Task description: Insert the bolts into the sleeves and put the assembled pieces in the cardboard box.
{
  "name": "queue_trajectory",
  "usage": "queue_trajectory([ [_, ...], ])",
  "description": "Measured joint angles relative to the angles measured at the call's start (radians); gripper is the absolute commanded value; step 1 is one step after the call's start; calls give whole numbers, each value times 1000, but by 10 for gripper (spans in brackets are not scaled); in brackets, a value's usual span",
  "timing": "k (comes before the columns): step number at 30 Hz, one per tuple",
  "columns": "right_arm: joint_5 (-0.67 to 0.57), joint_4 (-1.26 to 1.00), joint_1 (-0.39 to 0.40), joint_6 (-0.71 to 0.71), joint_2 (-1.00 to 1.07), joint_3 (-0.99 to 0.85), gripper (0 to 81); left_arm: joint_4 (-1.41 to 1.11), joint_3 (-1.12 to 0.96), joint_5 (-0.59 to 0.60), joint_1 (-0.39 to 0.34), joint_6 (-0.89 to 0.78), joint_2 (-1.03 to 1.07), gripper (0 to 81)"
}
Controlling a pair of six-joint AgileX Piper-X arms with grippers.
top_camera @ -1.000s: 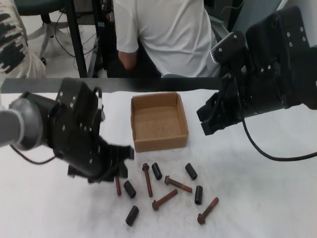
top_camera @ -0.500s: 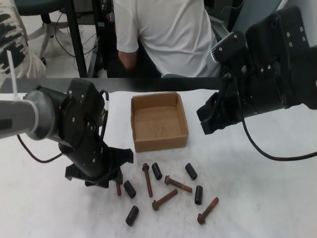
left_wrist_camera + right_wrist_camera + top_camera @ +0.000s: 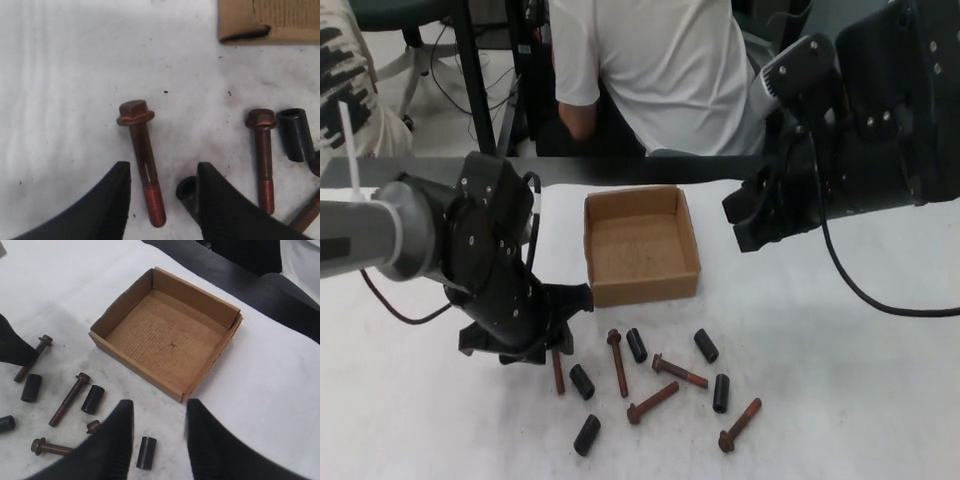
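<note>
Left end effector (image 3: pixel 163 172): released, shifted over a bolt (image 3: pixel 141 145).
Right end effector (image 3: pixel 159 412): released, lifted slightly, near the box (image 3: pixel 135 365).

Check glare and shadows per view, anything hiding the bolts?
High view: even light on the bench, no glare. Left wrist view: bench washed bright beside the bolt at the left end effector, bolt readable. Right wrist view: cardboard box evenly lit, soft shadows only.

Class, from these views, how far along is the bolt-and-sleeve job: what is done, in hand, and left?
Done: nothing; the cardboard box is empty. In hand: the open left gripper sits over one loose bolt, not gripping it. Left: every bolt and sleeve lies separate on the table, unassembled; the right gripper is open and holds nothing.
</note>
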Motion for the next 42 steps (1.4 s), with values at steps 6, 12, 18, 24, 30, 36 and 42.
queue_trajectory([
  [6,0,32,0,0,-32,0,330,-8,-6,-27,0,-3,46,388],
  [12,0,54,0,0,-48,0,330,-17,-8,-27,0,-14,54,388],
  [18,0,75,0,0,-48,0,330,-90,-17,-38,0,-48,71,388],
  [24,0,76,0,0,-48,-1,330,-88,-30,-42,0,-48,94,378],
  [30,0,76,0,0,-48,-1,330,-38,-50,-59,0,9,103,138],
  [36,0,76,0,0,-48,-1,330,-1,-63,-84,0,88,103,93],
  [42,0,64,0,0,-48,-1,327,9,-64,-109,-5,164,106,3],
])
